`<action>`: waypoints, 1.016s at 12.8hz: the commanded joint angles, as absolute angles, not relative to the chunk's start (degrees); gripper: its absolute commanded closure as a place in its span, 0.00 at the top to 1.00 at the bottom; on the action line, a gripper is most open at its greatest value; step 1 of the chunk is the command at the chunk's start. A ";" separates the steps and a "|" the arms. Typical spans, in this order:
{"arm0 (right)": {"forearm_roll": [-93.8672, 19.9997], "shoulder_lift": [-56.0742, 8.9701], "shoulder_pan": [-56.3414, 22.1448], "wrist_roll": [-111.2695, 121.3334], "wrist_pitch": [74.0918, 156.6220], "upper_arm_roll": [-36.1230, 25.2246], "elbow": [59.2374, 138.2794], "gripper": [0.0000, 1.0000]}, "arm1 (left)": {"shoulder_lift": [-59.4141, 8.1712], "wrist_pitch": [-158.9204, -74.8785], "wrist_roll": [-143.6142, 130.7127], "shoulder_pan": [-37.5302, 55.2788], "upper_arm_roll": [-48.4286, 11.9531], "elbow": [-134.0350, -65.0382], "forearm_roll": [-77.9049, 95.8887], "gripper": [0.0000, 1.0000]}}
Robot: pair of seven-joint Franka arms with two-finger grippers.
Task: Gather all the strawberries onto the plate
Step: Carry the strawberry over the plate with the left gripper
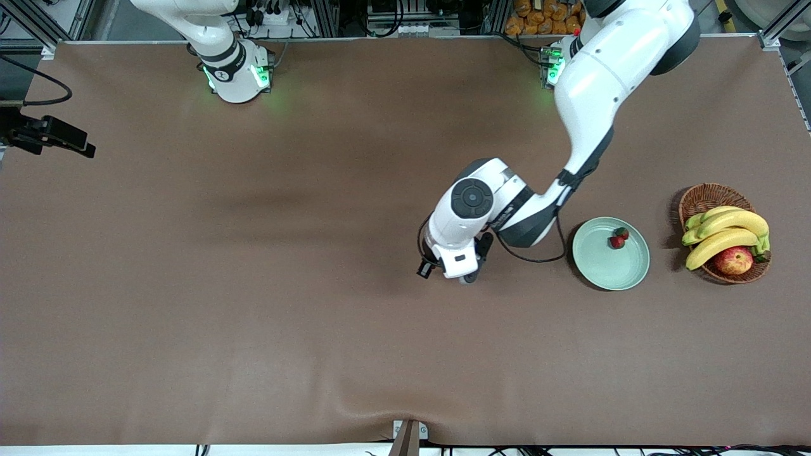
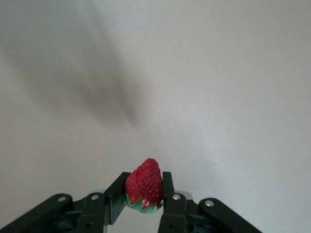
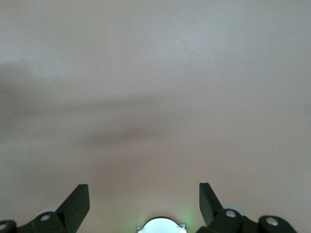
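Observation:
My left gripper (image 2: 146, 176) is shut on a red strawberry (image 2: 144, 183) with a green leafy top, held between the two black fingers. In the front view that gripper (image 1: 469, 276) points down at the brown table, off the plate's rim toward the right arm's end, and its hand hides the berry. The pale mint-green plate (image 1: 608, 271) holds two strawberries (image 1: 616, 242) lying side by side near its rim on the robots' side. My right gripper (image 3: 144, 193) is open over bare table with nothing between its fingers; the right arm's base and gripper show in the front view, where it waits.
A brown wicker basket (image 1: 704, 197) with bananas (image 1: 728, 229) and a red-yellow apple (image 1: 733, 259) stands beside the plate, at the left arm's end of the table. My black right gripper (image 1: 47, 134) juts in at the right arm's end.

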State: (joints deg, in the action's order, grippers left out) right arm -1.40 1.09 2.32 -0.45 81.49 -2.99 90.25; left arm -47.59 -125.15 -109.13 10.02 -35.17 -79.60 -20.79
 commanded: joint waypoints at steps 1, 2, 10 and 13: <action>-1.32 0.18 3.69 -0.18 80.51 -2.20 88.07 1.00 | -43.26 -116.75 -106.27 0.65 -41.81 -84.62 -19.51 0.00; -1.23 0.18 3.69 -0.18 80.68 -2.20 88.07 1.00 | -41.68 -114.98 -104.95 -2.52 -43.23 -87.07 -19.69 0.00; -2.46 0.53 3.07 -0.62 78.75 -2.11 86.48 1.00 | -26.03 -114.26 -86.17 -21.42 -43.86 -110.90 -20.13 0.00; -3.33 0.53 3.25 -0.62 78.66 -2.11 86.57 1.00 | -26.28 -114.43 -74.29 -27.41 -43.95 -112.84 -20.04 0.00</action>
State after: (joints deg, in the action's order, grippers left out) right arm -1.67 0.91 2.58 -0.45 79.83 -2.31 87.79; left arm -28.32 -113.95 -79.39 -24.39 -43.38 -109.81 -20.79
